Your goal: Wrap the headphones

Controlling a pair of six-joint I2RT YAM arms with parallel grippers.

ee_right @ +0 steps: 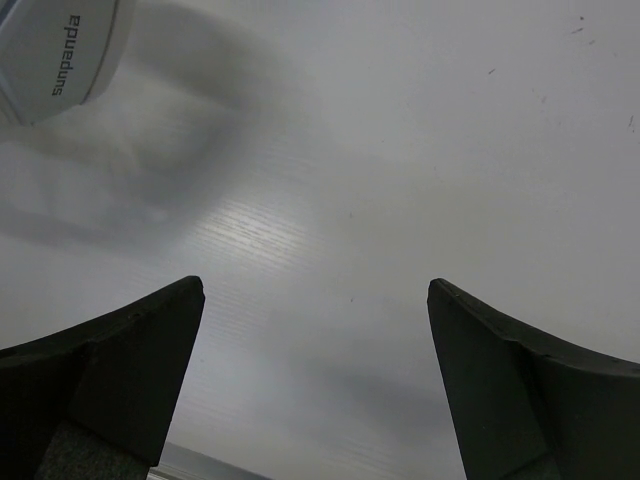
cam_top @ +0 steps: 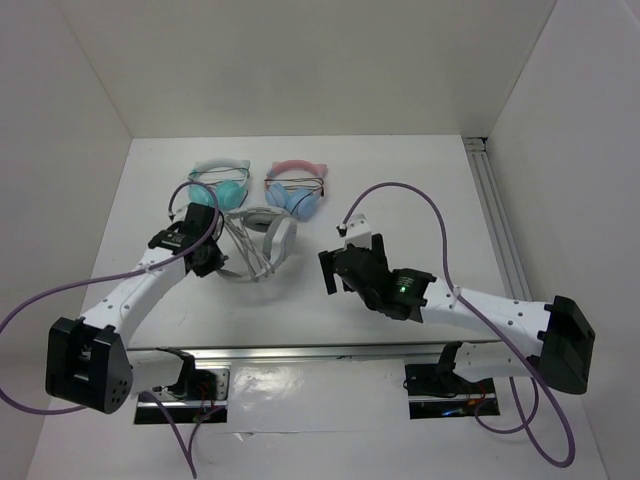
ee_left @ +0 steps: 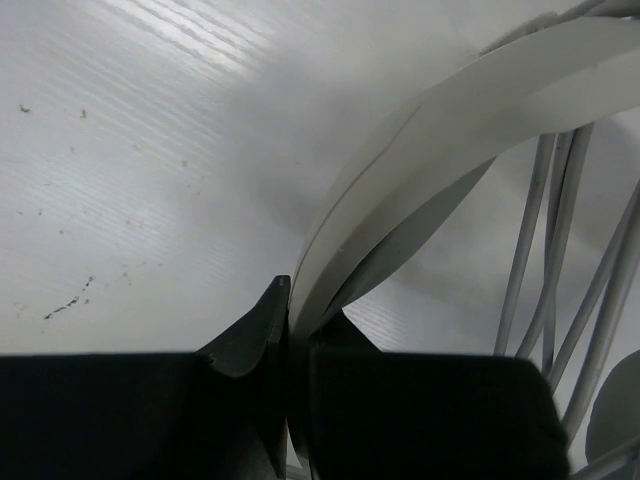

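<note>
The large white headphones (cam_top: 268, 240) hang from my left gripper above the table's middle left, with several turns of thin grey cable (cam_top: 243, 250) strung across the band. My left gripper (cam_top: 207, 257) is shut on the wide white band (ee_left: 440, 140) at its left end; the cable strands (ee_left: 560, 280) run beside it in the left wrist view. My right gripper (cam_top: 330, 270) is open and empty just right of the headphones, well above the table. One white ear cup (ee_right: 55, 50) shows at the top left of the right wrist view, well ahead of the right gripper (ee_right: 315, 300).
A smaller teal pair with a white band (cam_top: 225, 185) and a smaller blue pair with a pink band (cam_top: 298, 190) lie just behind the white headphones. White walls close in the table on the left, back and right. A metal rail (cam_top: 495, 210) runs along the right side.
</note>
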